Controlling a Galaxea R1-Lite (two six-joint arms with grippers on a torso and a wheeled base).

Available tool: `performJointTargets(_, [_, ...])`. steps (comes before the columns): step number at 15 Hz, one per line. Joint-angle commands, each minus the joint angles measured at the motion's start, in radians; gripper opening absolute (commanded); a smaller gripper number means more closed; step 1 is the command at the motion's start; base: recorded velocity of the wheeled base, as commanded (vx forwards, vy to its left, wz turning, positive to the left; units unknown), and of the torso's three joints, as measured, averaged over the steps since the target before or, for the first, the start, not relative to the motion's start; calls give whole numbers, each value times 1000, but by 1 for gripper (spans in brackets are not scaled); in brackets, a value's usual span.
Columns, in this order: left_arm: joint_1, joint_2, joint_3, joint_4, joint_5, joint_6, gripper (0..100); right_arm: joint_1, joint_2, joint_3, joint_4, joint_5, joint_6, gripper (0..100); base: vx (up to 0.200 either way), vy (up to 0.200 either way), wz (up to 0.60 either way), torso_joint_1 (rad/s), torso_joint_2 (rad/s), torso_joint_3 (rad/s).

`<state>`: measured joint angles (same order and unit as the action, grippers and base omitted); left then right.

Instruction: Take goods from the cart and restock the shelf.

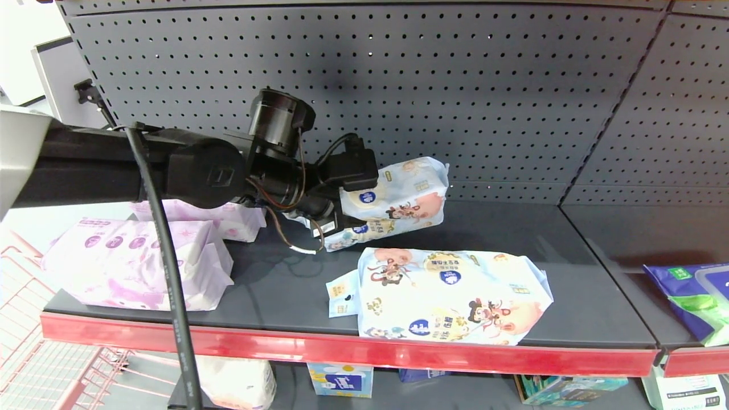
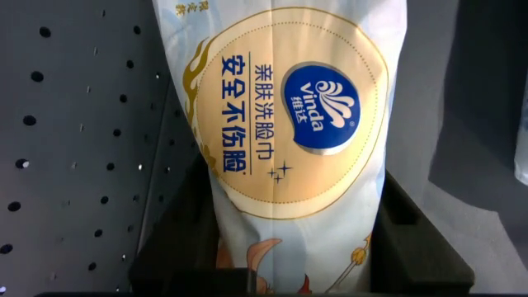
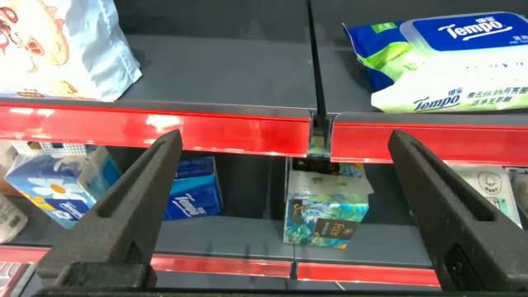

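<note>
While hanging over the shelf [image 1: 569, 273], right of pink packs [image 1: 136, 265] lying at nine o'clock, pinching a cartoon-printed tissue pack [image 1: 398, 196] in the left gripper's [image 2: 297, 247] jaws, tilting it toward twelve o'clock near the pegboard [image 1: 398, 74]. Overlooking a matching pack [image 1: 450, 296] lying flat at six o'clock, wipes [image 1: 695, 296] at three. Holding the right gripper's [image 3: 276, 206] jaws spread wide, facing the shelf's red edge.

Dark grey shelf [image 1: 569, 239], red strip [image 1: 342, 347] along the front edge. Lying flat just in front of the left hand [image 1: 350, 202]: cartoon-printed tissue pack [image 1: 450, 296]. Left of the hand: two pink packs [image 1: 136, 265], one behind the other. Well to its right, on the neighbouring section: blue-green wipes pack [image 1: 692, 299].
</note>
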<state>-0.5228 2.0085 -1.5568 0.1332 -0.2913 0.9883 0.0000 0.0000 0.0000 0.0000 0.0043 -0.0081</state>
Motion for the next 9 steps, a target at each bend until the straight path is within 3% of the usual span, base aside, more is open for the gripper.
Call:
performJointTargets(1, [0,1,3,0,-2,1,0,0,2,0,0,0,0,100,0,0,0,0,0,0])
performJointTargets(2, [1,1,1,0,0,9,0,2,2,-2,0,0,0,100,0,0,0,0,0,0])
performJointTargets(3, [0,1,0,0,0,10,100,0,2,0,0,0,0,100,0,0,0,0,0,0])
performJointTargets(9, [3,-2,-2,-1,1,3,100,2,2,-2,0,0,0,100,0,0,0,0,0,0])
